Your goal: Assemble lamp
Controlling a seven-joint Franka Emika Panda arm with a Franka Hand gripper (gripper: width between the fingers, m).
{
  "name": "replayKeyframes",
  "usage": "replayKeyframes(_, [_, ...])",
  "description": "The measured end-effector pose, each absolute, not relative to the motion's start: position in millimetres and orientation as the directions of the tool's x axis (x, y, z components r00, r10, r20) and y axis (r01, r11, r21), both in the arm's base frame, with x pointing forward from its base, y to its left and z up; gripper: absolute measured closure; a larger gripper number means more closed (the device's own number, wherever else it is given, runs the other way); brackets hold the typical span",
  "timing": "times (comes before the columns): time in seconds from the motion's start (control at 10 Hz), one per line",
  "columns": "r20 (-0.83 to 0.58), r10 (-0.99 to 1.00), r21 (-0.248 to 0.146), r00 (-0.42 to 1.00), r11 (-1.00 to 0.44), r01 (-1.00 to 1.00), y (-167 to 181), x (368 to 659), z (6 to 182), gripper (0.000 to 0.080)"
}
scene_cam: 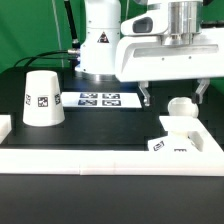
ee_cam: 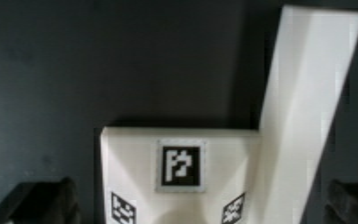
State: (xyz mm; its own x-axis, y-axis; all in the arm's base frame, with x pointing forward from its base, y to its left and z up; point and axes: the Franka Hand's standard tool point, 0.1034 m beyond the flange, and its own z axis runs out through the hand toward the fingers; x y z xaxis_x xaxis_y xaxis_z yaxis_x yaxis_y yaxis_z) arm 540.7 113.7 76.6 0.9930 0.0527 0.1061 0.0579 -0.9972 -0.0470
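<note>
The low square lamp base [scene_cam: 172, 140] with tags on its sides sits at the exterior view's right, against a white rail. A round white bulb [scene_cam: 181, 106] stands on or just behind it. The tapered shade [scene_cam: 42, 98] stands mouth down at the exterior view's left. My gripper [scene_cam: 174, 93] hangs open above the base and bulb, with one finger on either side. In the wrist view the base [ee_cam: 181, 150] shows a top tag. It lies between my dark fingertips [ee_cam: 44, 205], and the gripper [ee_cam: 194, 208] is open and empty. The bulb does not show there.
The marker board [scene_cam: 98, 99] lies flat at the back centre. A white L-shaped rail [scene_cam: 90, 158] runs along the front and up the right side; it also shows in the wrist view [ee_cam: 311, 90] beside the base. The robot's body [scene_cam: 100, 45] stands behind.
</note>
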Motion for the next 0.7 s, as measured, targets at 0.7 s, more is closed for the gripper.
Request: replayKeyframes(0.7, [0.121,0.093,-0.053,0.988,-0.994,0.1,143.2,523.3,77.7,0.01])
